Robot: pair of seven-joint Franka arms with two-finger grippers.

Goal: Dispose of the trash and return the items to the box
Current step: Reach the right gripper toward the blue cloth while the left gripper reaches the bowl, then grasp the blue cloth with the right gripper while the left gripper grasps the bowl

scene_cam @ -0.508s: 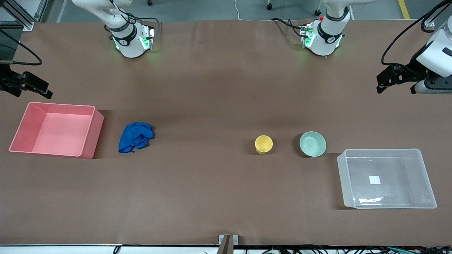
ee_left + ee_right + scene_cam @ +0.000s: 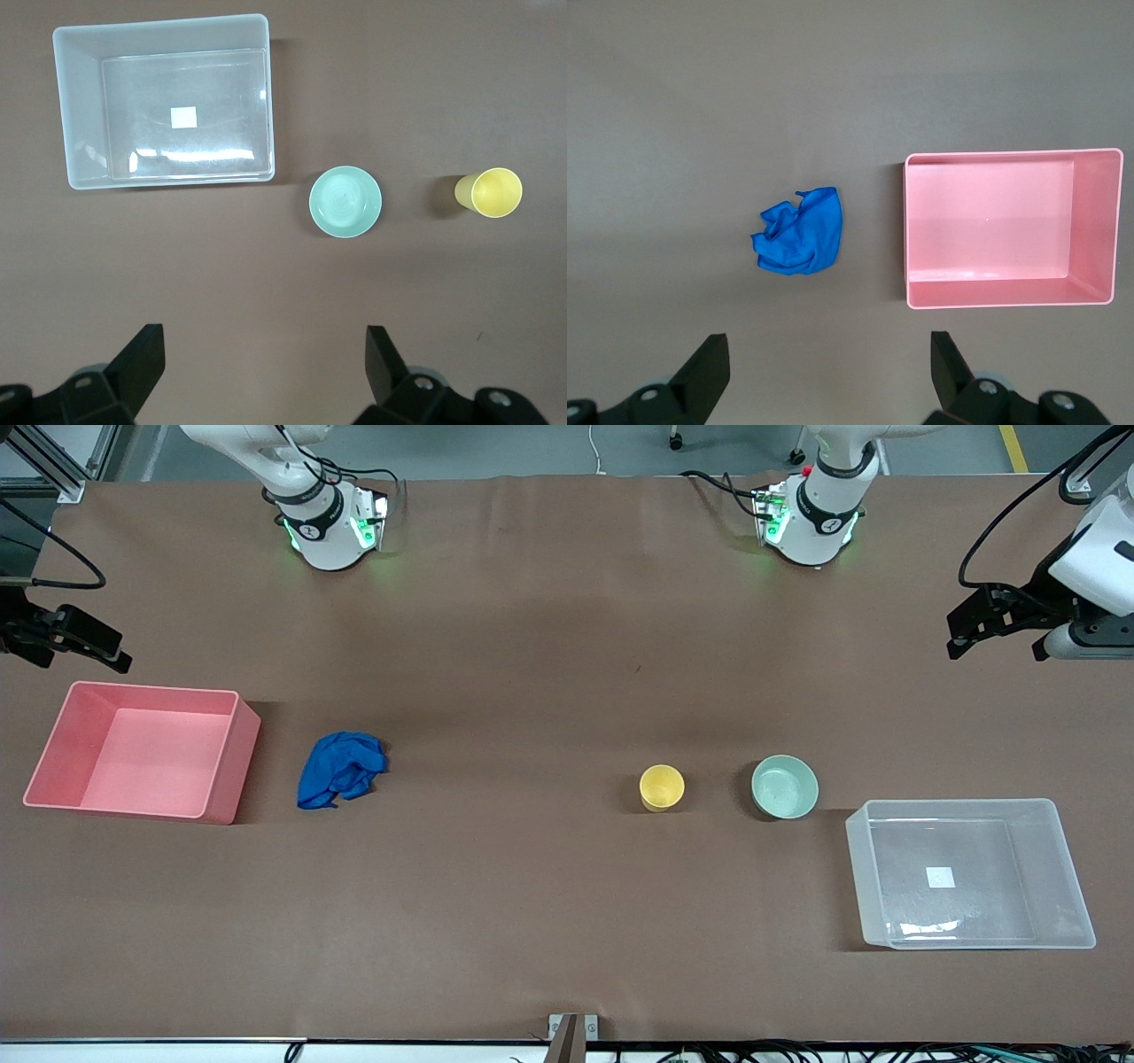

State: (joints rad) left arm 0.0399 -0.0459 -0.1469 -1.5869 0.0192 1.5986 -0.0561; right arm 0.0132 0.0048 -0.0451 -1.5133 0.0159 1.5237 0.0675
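- Blue crumpled fabric wad (image 2: 341, 769) lies on the brown table (image 2: 532, 691), beside the pink opaque bin (image 2: 226, 753), toward the right arm's end.
- Small yellow cup (image 2: 662, 786) and mint-green bowl (image 2: 785, 786) sit near the clear plastic tub (image 2: 1072, 886), which is empty.
- Left gripper (image 2: 264, 354): fingers spread, empty, high over its table end; it has shifted only slightly since half a second ago.
- Right gripper (image 2: 828, 354): fingers spread, empty, waiting over its end.
- Nothing moved on the table; no step started yet.
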